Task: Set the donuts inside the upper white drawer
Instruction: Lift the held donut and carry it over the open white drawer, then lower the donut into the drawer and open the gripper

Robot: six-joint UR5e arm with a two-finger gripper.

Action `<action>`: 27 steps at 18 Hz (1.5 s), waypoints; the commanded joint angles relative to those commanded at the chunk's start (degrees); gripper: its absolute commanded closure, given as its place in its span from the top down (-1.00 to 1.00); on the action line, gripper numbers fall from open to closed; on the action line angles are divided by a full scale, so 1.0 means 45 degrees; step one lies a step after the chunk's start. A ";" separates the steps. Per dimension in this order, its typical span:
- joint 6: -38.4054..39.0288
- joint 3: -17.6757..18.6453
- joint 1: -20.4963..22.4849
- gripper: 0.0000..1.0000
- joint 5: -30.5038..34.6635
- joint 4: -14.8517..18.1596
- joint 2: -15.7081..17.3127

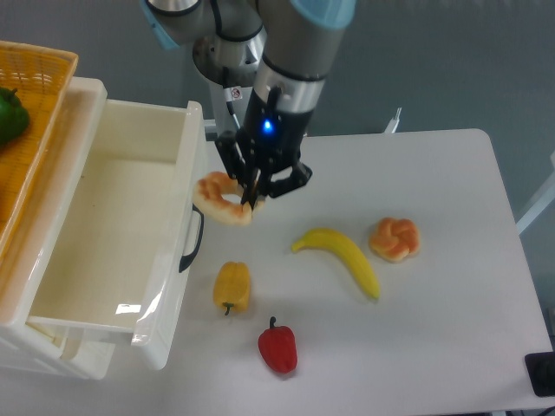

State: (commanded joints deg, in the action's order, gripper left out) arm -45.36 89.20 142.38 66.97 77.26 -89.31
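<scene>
The pincer (pixel 252 196) is closed on the ring donut (pixel 222 198), its dark fingers pinching the ring's right side through or at the hole, so the pastry hangs tilted to the left of the fingers. It appears lifted clear of the table (pixel 434 329), just beside the front wall of the upper white drawer (pixel 113 251) and above its curved black handle (pixel 192 243). The grip on one edge probably serves to let the bulk of the ring lead over the drawer wall while the arm stays outside. The drawer stands pulled out and its pale interior shows nothing inside, so no donut has been delivered yet.

The knotted bun donut (pixel 395 239) rests on the table well to the right, just beside the banana (pixel 342 256), awaiting its own trip.

By count: two donuts, one held and one lying free; one banana; one yellow pepper (pixel 232 288) near the drawer's front; one red pepper (pixel 277 346) below it; one orange wicker basket (pixel 39 130) above and behind the drawer, with one green vegetable (pixel 10 114) partly in view inside it, cut off by the frame's edge.
</scene>
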 joint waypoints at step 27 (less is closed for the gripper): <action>0.1720 0.0256 -0.2305 -1.00 0.0078 0.0351 -0.0621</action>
State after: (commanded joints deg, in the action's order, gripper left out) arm -37.62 90.35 132.01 67.32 78.84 -92.11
